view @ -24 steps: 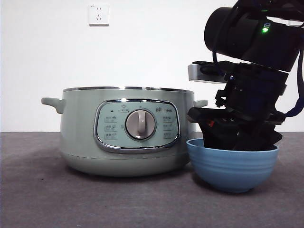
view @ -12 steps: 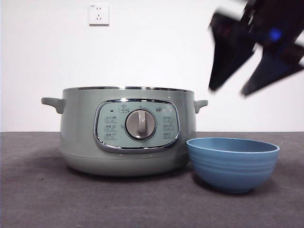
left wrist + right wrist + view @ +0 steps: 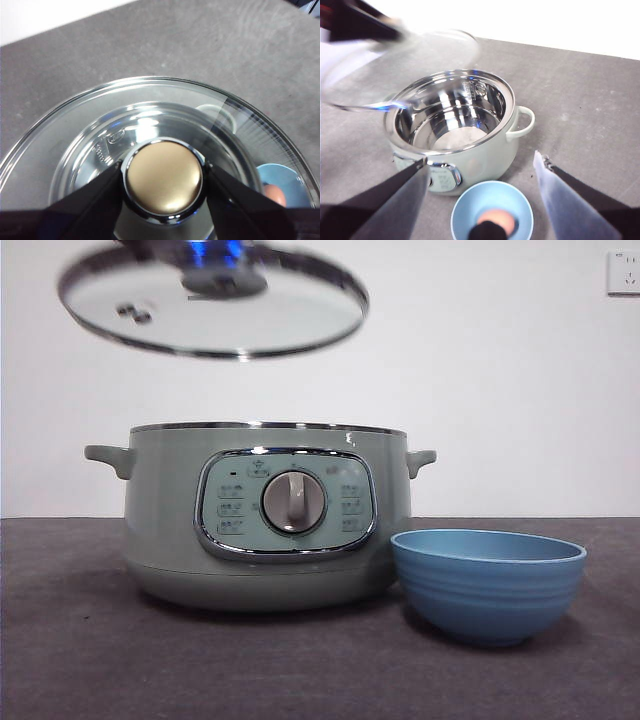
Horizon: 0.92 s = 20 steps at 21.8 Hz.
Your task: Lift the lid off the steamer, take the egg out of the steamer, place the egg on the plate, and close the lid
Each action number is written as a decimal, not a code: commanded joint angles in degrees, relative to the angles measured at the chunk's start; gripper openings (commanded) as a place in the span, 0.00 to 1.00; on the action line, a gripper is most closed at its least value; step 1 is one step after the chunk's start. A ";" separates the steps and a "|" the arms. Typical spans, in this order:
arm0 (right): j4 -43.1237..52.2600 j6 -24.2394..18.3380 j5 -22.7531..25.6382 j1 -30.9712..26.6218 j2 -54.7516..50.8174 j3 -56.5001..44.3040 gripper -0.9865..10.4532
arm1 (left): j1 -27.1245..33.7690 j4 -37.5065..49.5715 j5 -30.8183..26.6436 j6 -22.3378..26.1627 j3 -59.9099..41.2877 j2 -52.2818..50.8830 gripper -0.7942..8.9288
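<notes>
The glass lid (image 3: 230, 320) hangs tilted in the air above the steamer's left half, in the front view. My left gripper (image 3: 164, 172) is shut on the lid's round knob (image 3: 164, 182). The sage-green steamer (image 3: 160, 530) stands open, its steel inside (image 3: 452, 125) showing nothing in it. To its right sits the blue plate (image 3: 488, 585), a small bowl. The egg (image 3: 495, 218) lies in it, and also shows through the glass (image 3: 274, 194). My right gripper (image 3: 480, 159) is open, high above the plate (image 3: 462, 210) and the steamer's front.
Grey table (image 3: 80, 660) runs around the steamer and bowl. A white wall with a socket (image 3: 623, 272) stands behind. The steamer's side handles (image 3: 108, 458) stick out left and right.
The right gripper rose out of the bowl and left the front view. The lid, held by the left gripper, has come into view above the steamer.
</notes>
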 commanded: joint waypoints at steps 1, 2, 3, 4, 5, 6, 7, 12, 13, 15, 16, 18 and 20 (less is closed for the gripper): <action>-1.51 0.52 -0.04 0.07 -0.68 -0.48 0.40 | -0.76 4.52 0.31 0.55 0.79 2.51 0.07; -2.32 0.57 -0.07 0.07 -0.74 -0.48 0.40 | -0.76 5.57 0.28 0.55 0.79 4.04 0.07; -2.80 0.59 -0.04 0.07 -0.72 -0.48 0.40 | -0.79 6.49 0.31 0.57 0.79 5.20 0.07; -3.02 0.57 -0.04 0.07 -0.72 -0.48 0.40 | -0.87 7.10 0.28 0.57 0.79 5.95 0.07; -3.08 0.59 -0.07 0.07 -0.70 -0.48 0.40 | -1.09 7.69 0.17 0.57 0.79 6.71 0.07; -3.06 0.59 -0.07 0.07 -0.70 -0.48 0.40 | -1.22 8.22 0.17 0.57 0.79 7.28 0.07; -3.04 0.61 -0.07 0.07 -0.70 -0.48 0.40 | -1.36 8.87 0.07 0.57 0.79 8.00 0.07; -3.06 0.61 -0.07 0.07 -0.70 -0.48 0.40 | -1.40 10.75 -0.04 0.57 0.79 10.43 0.07; -3.06 0.61 -0.04 0.07 -0.70 -0.48 0.40 | -1.40 10.73 -0.07 0.59 0.79 10.91 0.07; -3.06 0.61 -0.04 0.07 -0.70 -0.48 0.40 | -1.40 10.56 -0.07 0.63 0.79 11.37 0.07; -3.04 0.61 -0.04 0.07 -0.70 -0.48 0.40 | -1.40 10.60 -0.07 0.76 0.79 11.67 0.07; -3.04 0.61 -0.04 0.07 -0.70 -0.48 0.40 | -1.40 10.51 -0.17 0.79 0.79 11.76 0.07; -3.02 0.59 -0.02 0.07 -0.70 -0.48 0.40 | -1.40 10.23 -0.15 0.79 0.79 11.82 0.07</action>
